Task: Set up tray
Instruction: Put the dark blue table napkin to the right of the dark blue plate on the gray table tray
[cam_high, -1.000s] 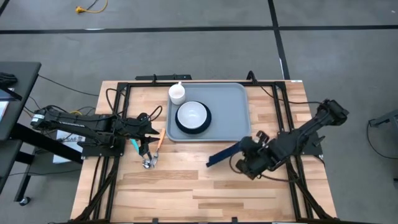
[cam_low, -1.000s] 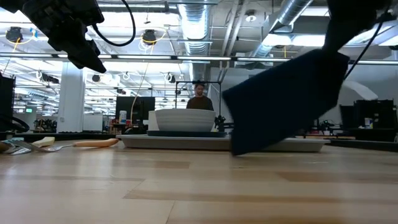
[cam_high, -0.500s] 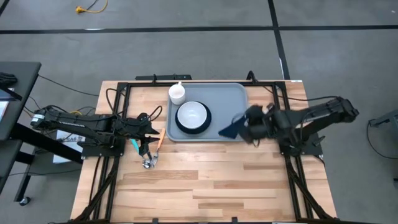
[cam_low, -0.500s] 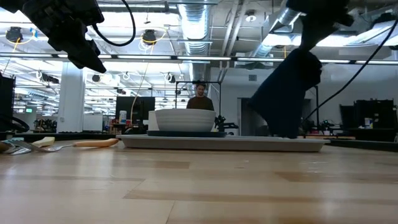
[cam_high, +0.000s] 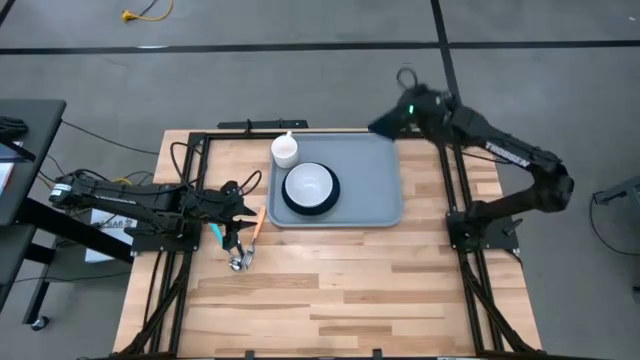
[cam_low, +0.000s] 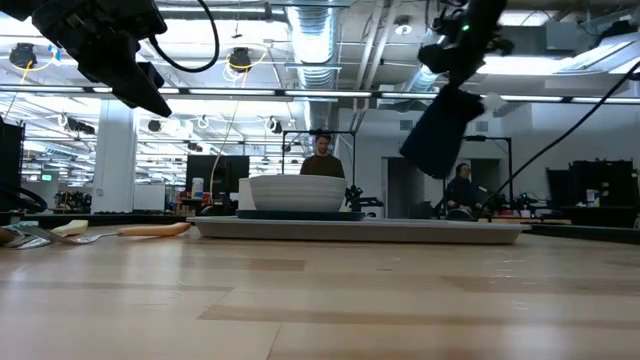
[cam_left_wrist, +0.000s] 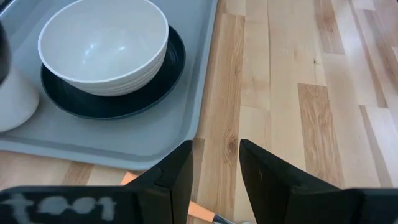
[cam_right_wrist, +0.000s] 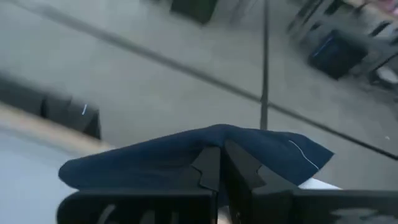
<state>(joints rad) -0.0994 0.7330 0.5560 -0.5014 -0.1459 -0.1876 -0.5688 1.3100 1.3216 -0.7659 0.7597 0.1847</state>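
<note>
The light blue-grey tray (cam_high: 372, 190) lies on the table's far half and carries a dark teal plate (cam_high: 330, 200) with a white bowl (cam_high: 309, 184) and a white cup (cam_high: 285, 150). My right gripper (cam_high: 408, 108) is raised over the tray's far right corner, shut on a dark navy folded napkin (cam_high: 388, 122), which also shows in the low view (cam_low: 440, 130). My left gripper (cam_high: 238, 222) hovers open left of the tray, above utensils (cam_high: 244, 245) that lie flat on the wood. The left wrist view shows the tray's edge (cam_left_wrist: 155, 149) and the bowl (cam_left_wrist: 102, 43). My right gripper pinches the napkin between its two fingers (cam_right_wrist: 208, 165) at a folded upper edge (cam_right_wrist: 214, 134). The napkin (cam_low: 440, 135) is lifted clear of tray and table and hangs below the gripper, slack, in several layers.
An orange-handled utensil (cam_high: 256, 225), a teal-handled one (cam_high: 215, 235) and their metal heads (cam_high: 240, 262) lie left of the tray's near left corner. Bare wood (cam_high: 330, 290) fills the table's near half. People (cam_low: 322, 158) are in the room far behind.
My right gripper, shut on the napkin, has swung from the table near the tray's near right corner up and toward the far edge, crossing the tray's right part. The napkin has gone from nearly touching the wood to hanging high and clear.
</note>
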